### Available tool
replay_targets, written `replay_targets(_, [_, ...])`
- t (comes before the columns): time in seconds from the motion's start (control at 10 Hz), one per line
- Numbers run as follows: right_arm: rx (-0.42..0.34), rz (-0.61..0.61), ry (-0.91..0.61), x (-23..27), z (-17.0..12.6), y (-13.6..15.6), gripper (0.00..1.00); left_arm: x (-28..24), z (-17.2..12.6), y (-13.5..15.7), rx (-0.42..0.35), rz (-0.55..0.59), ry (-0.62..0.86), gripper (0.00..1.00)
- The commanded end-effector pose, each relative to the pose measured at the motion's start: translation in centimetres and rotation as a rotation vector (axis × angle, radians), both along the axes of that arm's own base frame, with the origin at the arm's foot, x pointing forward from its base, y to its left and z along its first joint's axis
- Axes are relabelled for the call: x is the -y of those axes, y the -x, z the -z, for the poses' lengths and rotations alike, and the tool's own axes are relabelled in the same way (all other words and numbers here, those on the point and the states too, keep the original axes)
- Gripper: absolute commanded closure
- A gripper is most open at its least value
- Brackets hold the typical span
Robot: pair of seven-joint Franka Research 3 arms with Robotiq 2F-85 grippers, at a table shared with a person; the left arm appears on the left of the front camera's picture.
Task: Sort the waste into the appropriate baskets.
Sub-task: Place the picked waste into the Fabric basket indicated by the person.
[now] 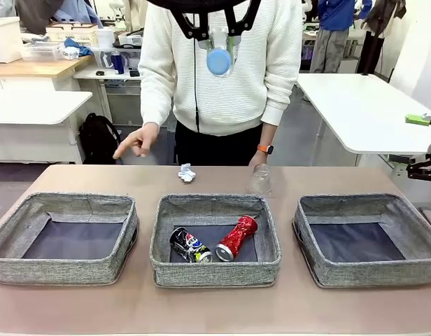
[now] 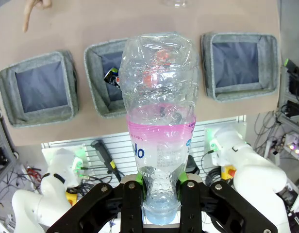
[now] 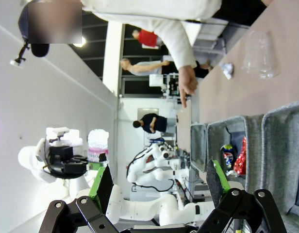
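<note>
Pinching the bottle at its neck, left fingers; right fingers spread.

two cans lie in the middle basket, cup and paper wad behind it.

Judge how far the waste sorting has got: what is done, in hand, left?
Done: the crushed red can and crushed dark can lie in the middle basket. In hand: the left tool grips a clear plastic bottle by its blue-capped end. Left: the crumpled paper wad and clear plastic cup sit on the table behind that basket.
</note>
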State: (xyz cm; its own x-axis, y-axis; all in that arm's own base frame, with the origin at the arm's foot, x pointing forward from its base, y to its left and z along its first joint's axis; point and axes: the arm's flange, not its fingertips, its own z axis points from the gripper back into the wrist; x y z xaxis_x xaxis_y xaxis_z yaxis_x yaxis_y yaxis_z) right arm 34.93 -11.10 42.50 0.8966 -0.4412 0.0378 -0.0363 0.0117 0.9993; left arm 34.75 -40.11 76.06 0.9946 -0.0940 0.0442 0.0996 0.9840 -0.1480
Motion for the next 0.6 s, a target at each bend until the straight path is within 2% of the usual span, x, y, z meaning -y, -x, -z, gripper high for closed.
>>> replay_targets(0.0, [0.027,0.003,-0.010,-0.08,-0.11,-0.12,0.00,-0.34,0.15,0.26,0.018,0.002,0.001,0.78])
replay_targets(0.5, [0.027,0.003,-0.010,-0.08,-0.11,-0.12,0.00,-0.34,0.15,0.26,0.018,0.002,0.001,0.78])
